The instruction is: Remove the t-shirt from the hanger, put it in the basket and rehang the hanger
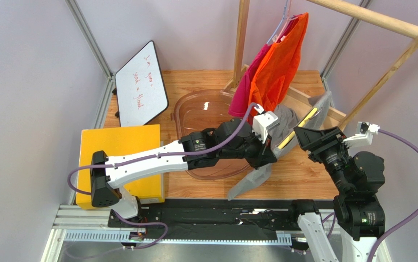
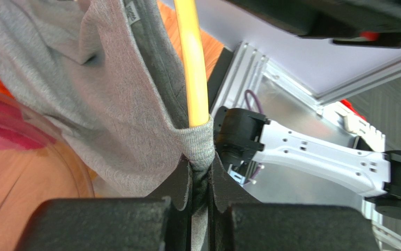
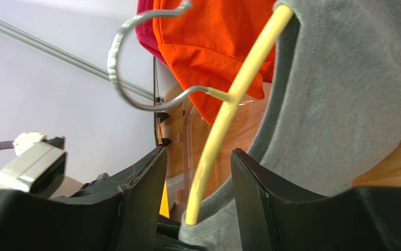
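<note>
- The grey cotton t-shirt [image 2: 97,94] hangs right of centre over the wooden table [image 1: 304,174], with most of the thin yellow hanger [image 3: 234,104] showing in its neck opening.
- The left tool [image 2: 201,172] is pinched on the shirt's ribbed edge.
- The right tool [image 3: 200,157] gapes, with the hanger bar between its fingers.

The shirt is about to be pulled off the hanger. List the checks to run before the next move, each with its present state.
1. Left tool shut on the shirt's ribbed edge: ok.
2. Right tool gripping the hanger: not ok, its jaws stand open on either side of it.
3. Hook free of the rack: ok, it holds nothing.
4. Shirt off the hanger: not ok, the hanger runs inside the fabric.
5. Orange shirt clear of the pull: cannot tell.
</note>
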